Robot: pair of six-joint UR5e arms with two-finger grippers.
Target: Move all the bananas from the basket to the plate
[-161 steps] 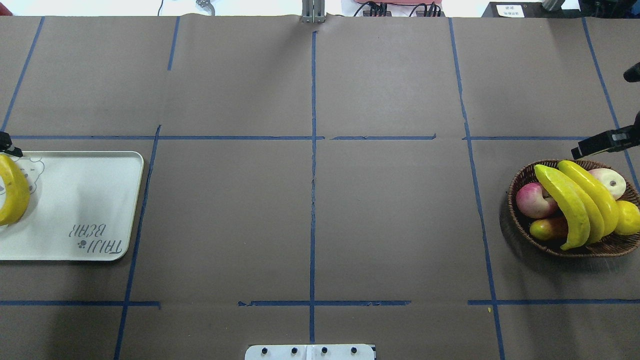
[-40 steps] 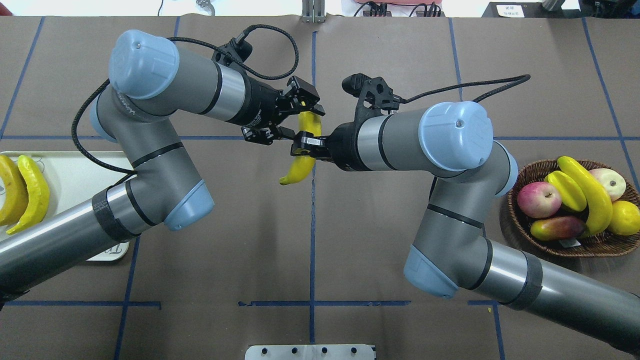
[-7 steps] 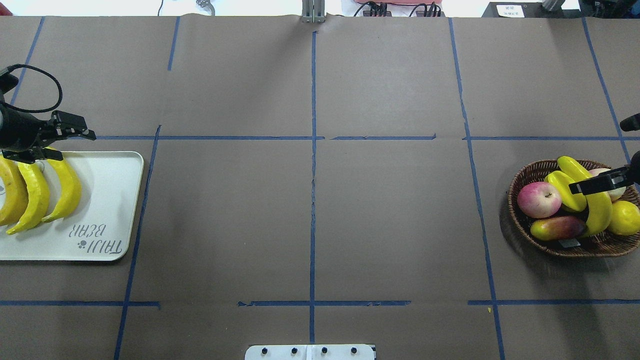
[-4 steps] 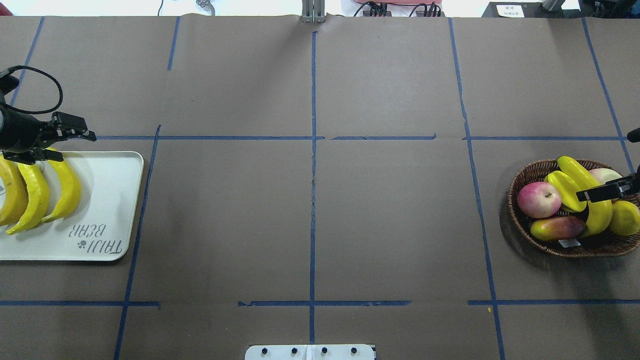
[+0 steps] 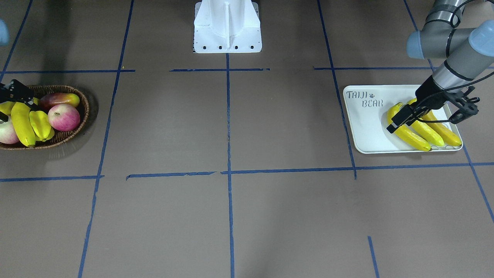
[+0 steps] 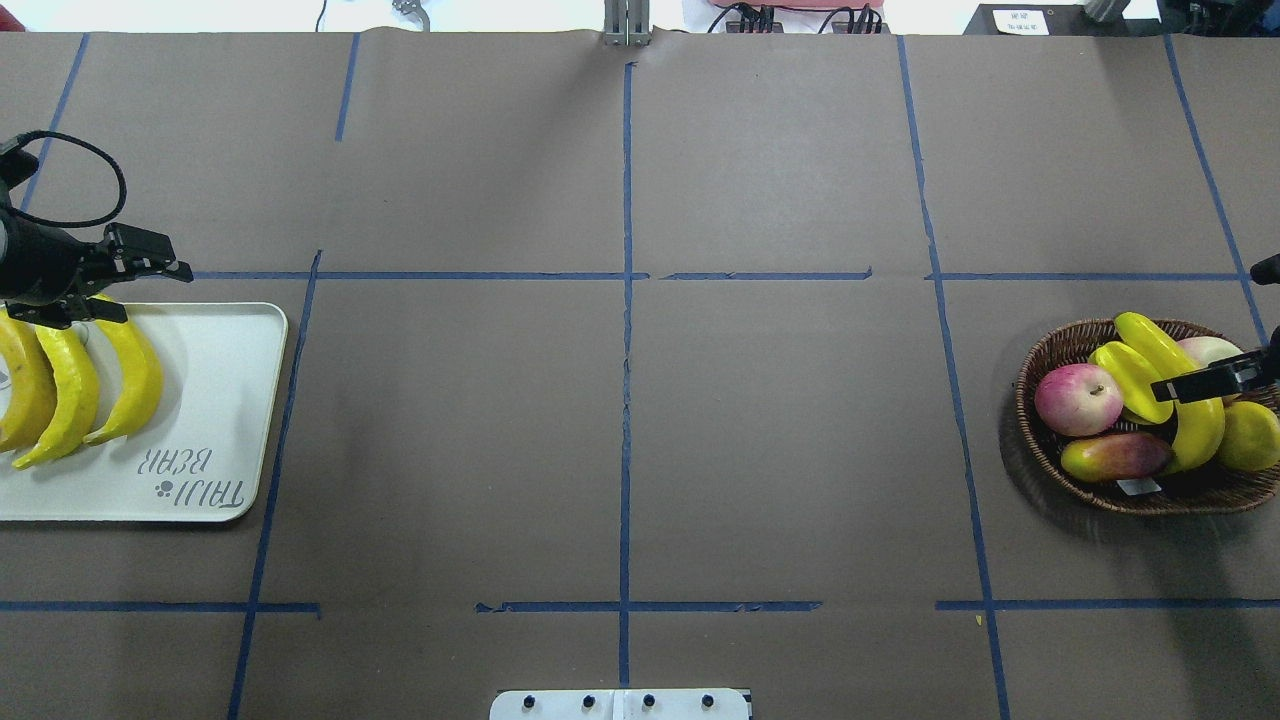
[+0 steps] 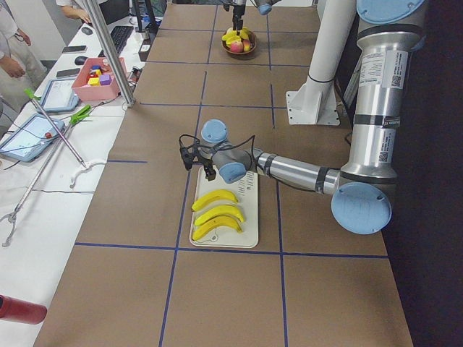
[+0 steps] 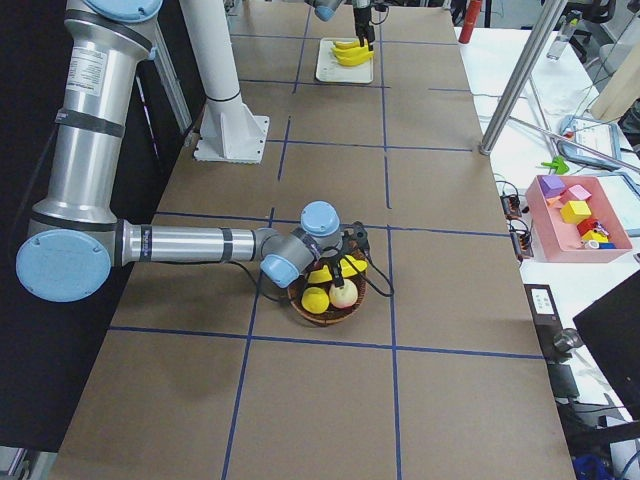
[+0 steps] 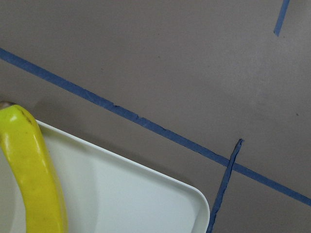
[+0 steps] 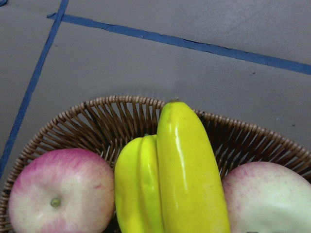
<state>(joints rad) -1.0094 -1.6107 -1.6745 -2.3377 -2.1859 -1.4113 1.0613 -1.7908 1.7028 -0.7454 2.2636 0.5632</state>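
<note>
Bananas (image 6: pixel 70 390): three lie on the plate (image 6: pixel 210 400) by my left gripper (image 6: pixel 157 292), jaws spread; the fourth banana (image 6: pixel 1198 435) waits in the basket (image 6: pixel 1100 497) under my right gripper (image 6: pixel 1215 380), grip unclear, and I reckon clamping and lifting it comes next.

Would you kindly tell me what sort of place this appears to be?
Most likely a robotics lab: the table is gridded with blue tape, and a side bench holds a tablet and a pink bin of blocks.
</note>
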